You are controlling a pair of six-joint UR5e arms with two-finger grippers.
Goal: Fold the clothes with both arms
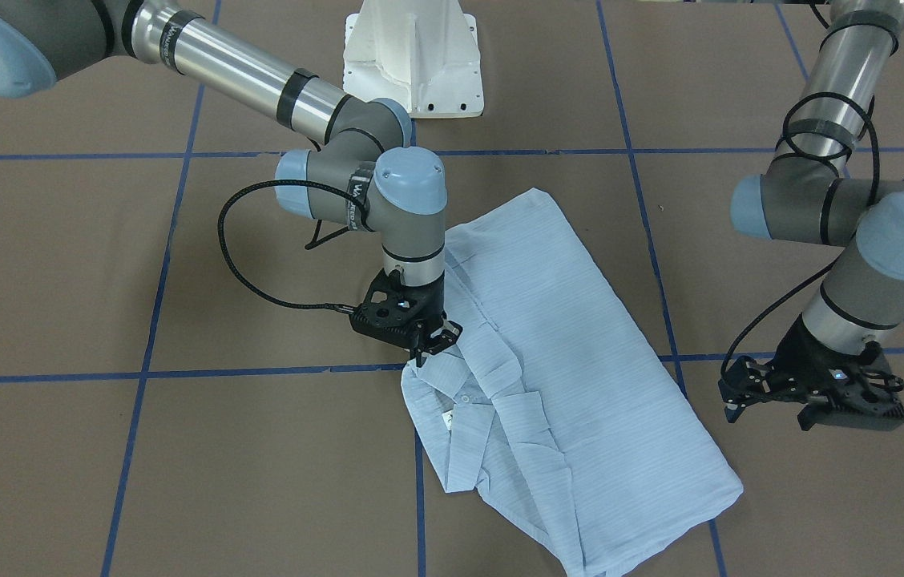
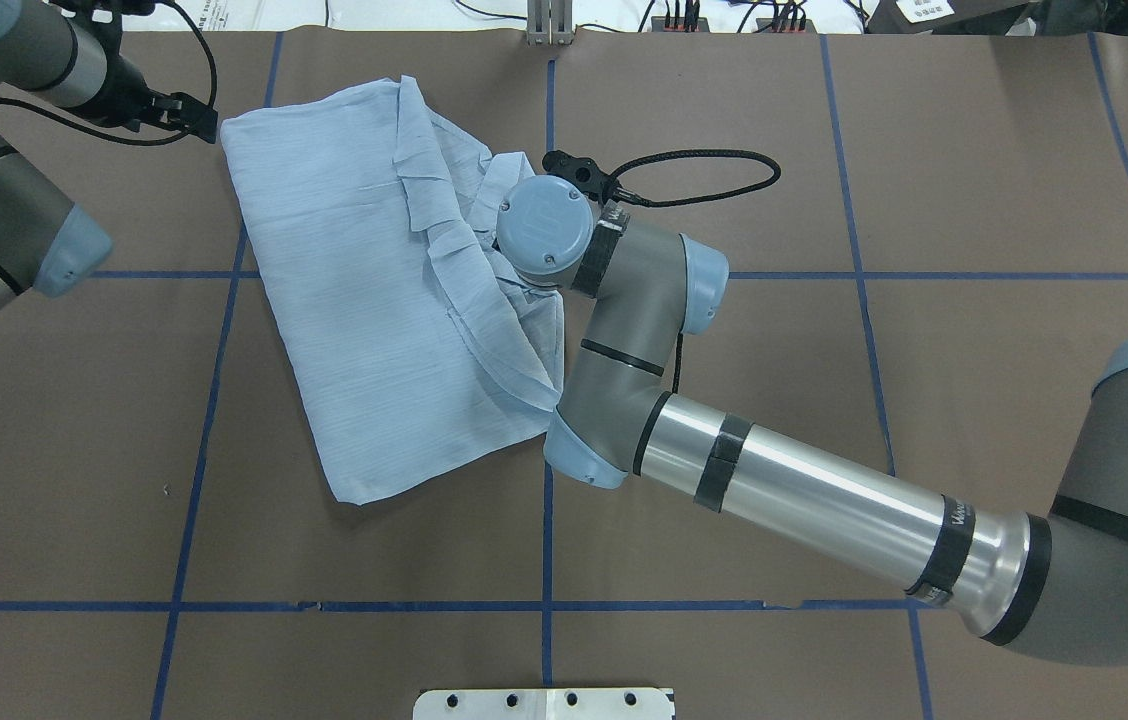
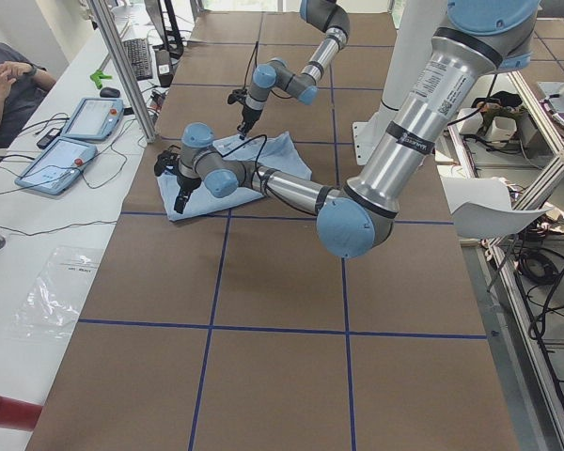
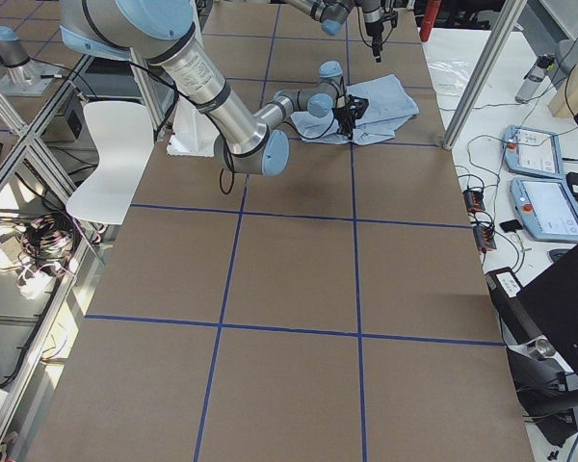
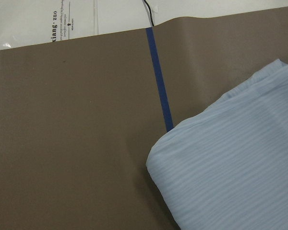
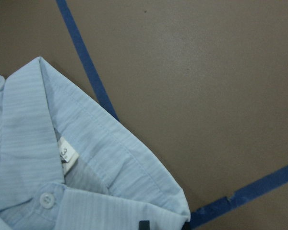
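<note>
A thin, light blue, finely striped button-up shirt (image 1: 580, 385) lies part-folded on the tabletop (image 1: 59, 280) beneath the right gripper (image 1: 434, 343), whose grip I cannot tell. The left gripper (image 1: 736, 391) hangs released beside it. Likely limp, light cloth: pinch corners.

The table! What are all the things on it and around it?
shirt: one, light blue, lying partly folded on the table.
neck tag: one, white, inside the shirt's collar.
table: one, brown, crossed by blue tape lines.
pedestal base: one, white, at the robot's edge of the table.
chair: one, white, beside the table.
handheld screens: two, grey, on the side bench.
person: one, dark top, seated at that bench.
right arm: one, silver-grey, reaching over the shirt.
left arm: one, silver-grey, beside the shirt.
right gripper: one, black, at the collar edge.
left gripper: one, black, off the shirt.
</note>
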